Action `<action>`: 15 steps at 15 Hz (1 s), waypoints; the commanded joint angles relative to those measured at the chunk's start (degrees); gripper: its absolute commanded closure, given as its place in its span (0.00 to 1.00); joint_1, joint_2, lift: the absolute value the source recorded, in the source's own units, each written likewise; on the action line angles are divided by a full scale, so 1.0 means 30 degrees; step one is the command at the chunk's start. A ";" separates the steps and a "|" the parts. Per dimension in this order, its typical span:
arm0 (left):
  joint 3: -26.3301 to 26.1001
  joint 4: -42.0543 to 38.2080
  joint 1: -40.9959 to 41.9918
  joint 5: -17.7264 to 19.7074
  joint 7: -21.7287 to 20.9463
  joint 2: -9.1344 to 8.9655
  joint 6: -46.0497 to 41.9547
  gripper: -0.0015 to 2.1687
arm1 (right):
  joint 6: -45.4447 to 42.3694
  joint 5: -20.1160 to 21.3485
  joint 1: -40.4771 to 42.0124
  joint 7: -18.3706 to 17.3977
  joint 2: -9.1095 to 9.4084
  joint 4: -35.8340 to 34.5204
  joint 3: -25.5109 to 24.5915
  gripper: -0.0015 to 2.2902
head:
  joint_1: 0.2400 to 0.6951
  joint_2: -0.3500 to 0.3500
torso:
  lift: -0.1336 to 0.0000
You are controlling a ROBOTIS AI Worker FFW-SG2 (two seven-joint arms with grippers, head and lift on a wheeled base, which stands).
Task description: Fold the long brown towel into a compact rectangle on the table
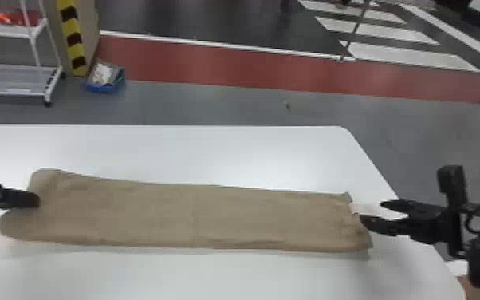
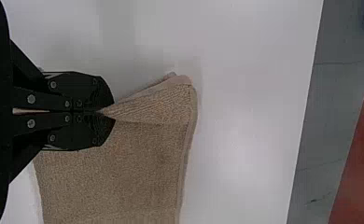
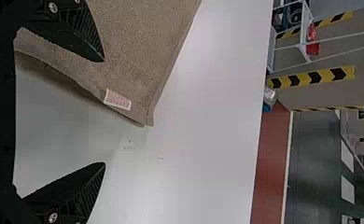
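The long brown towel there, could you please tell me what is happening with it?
The robot's black left hand pinches the long brown towel near one end. The black right hand is open at the other end, gripping nothing. The towel lies stretched across the white table, not yet a compact rectangle.

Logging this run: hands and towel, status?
Left hand shut on towel, left end. Right hand open at right end. Towel laid out long, not yet compact.

Matt, rough-woven brown cloth towel (image 1: 195, 215); smooth, faintly glossy white table (image 1: 211, 147).
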 commanded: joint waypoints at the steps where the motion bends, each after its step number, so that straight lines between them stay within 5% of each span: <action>1: 0.0376 -0.0872 0.0557 0.0000 -0.0328 0.0875 0.0091 0.87 | 0.0001 0.0066 -0.0007 0.0005 0.0028 0.0001 0.0097 0.04 | 1.00 0.17 | 0.07; 5: 0.1197 -0.1750 0.1055 -0.0029 -0.1354 0.1929 0.0091 0.87 | 0.0001 0.0066 -0.0007 0.0005 0.0028 0.0001 0.0156 0.04 | 1.00 0.23 | 0.07; 8: 0.1079 -0.4622 0.1729 0.0352 -0.1969 0.1783 0.0091 0.87 | 0.0001 0.0007 -0.0007 0.0005 0.0028 0.0001 0.0127 0.04 | 1.00 0.26 | 0.07; 11: -0.0942 -0.8430 0.2139 0.0234 -0.1998 0.0611 0.0091 0.87 | 0.0001 -0.0139 0.0139 0.0034 0.0028 -0.0087 -0.0020 0.04 | 1.00 0.21 | 0.07; 15: -0.4018 -1.1067 0.2109 -0.0088 -0.0914 -0.2231 0.0091 0.87 | 0.0059 -0.0315 0.0462 0.0180 -0.0089 -0.0438 -0.0577 0.04 | 1.00 0.07 | 0.07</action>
